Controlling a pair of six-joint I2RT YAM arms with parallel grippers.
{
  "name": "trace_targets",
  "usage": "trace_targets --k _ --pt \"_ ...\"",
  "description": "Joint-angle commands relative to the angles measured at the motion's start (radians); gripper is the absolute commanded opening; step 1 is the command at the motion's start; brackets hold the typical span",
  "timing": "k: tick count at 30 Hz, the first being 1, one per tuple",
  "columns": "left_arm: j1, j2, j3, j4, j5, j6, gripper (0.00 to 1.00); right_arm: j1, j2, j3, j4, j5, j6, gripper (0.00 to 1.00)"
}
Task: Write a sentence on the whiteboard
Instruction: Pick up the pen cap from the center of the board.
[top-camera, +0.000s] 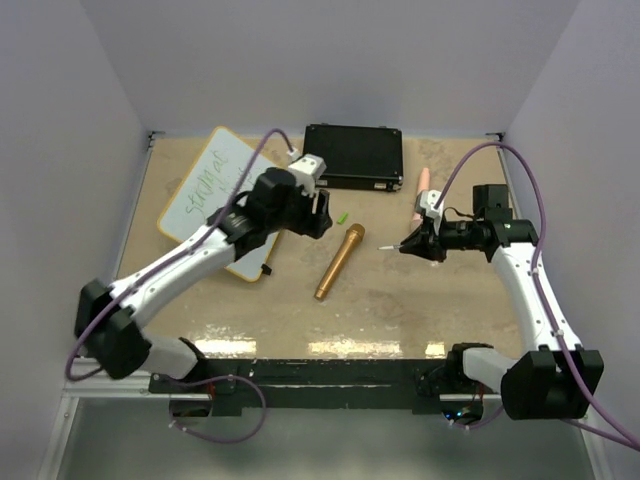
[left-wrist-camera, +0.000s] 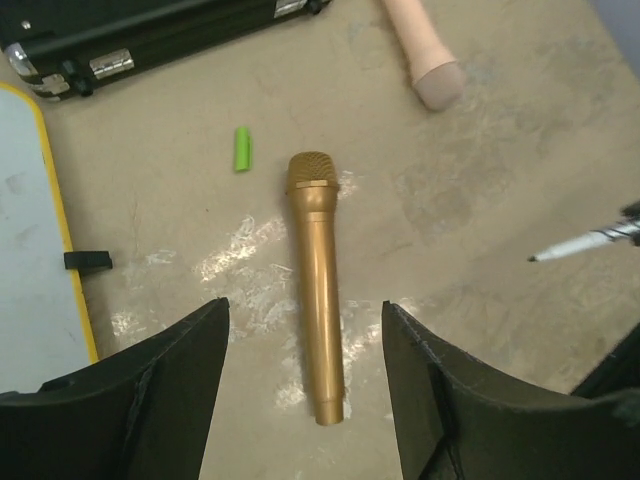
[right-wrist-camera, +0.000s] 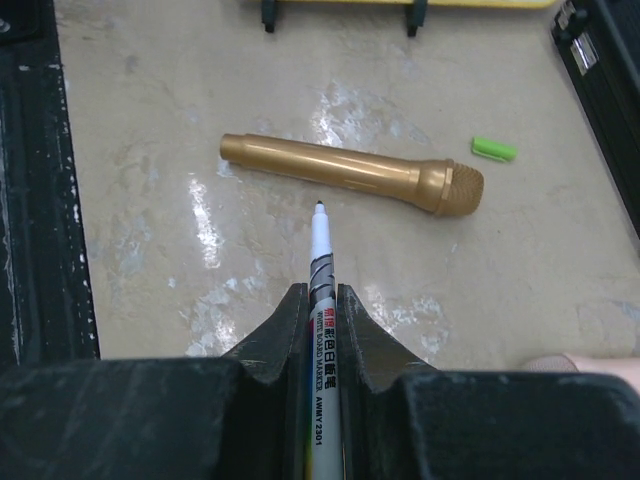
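The whiteboard (top-camera: 222, 152) lay flat on the tabletop (top-camera: 400, 300), left of the gold microphone (top-camera: 339, 262). The sentence (top-camera: 203, 186) on it was green and too small to read. The left gripper (left-wrist-camera: 305, 315) hung left of the microphone's head, spread wide and holding nothing. On the microphone's right, the right gripper (right-wrist-camera: 322, 295) was pinching a marker (right-wrist-camera: 320, 245) with its tip bare. The green cap (left-wrist-camera: 242, 148) lay near the microphone's head. It looked like a recapping step, as the tip was well apart from the board. Next the left gripper would need to pick up the green cap for the marker.
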Motion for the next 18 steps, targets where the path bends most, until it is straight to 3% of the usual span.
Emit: trace_targets --k 1,5,11,18 --pt "-0.019 0.237 0.167 -0.079 -0.145 0.074 0.65 -0.060 0.023 0.018 0.054 0.026 0.045 0.00" --pt "-0.018 0.508 0.345 -0.111 -0.159 0.167 0.60 -0.086 0.072 0.027 0.068 0.040 0.057 0.00" --pt "0.005 0.811 0.646 -0.189 -0.102 0.253 0.46 -0.111 0.133 0.050 0.042 0.034 0.019 0.00" --pt "0.054 0.971 0.836 -0.232 -0.027 0.278 0.38 -0.120 0.156 0.045 0.034 0.030 0.006 0.00"
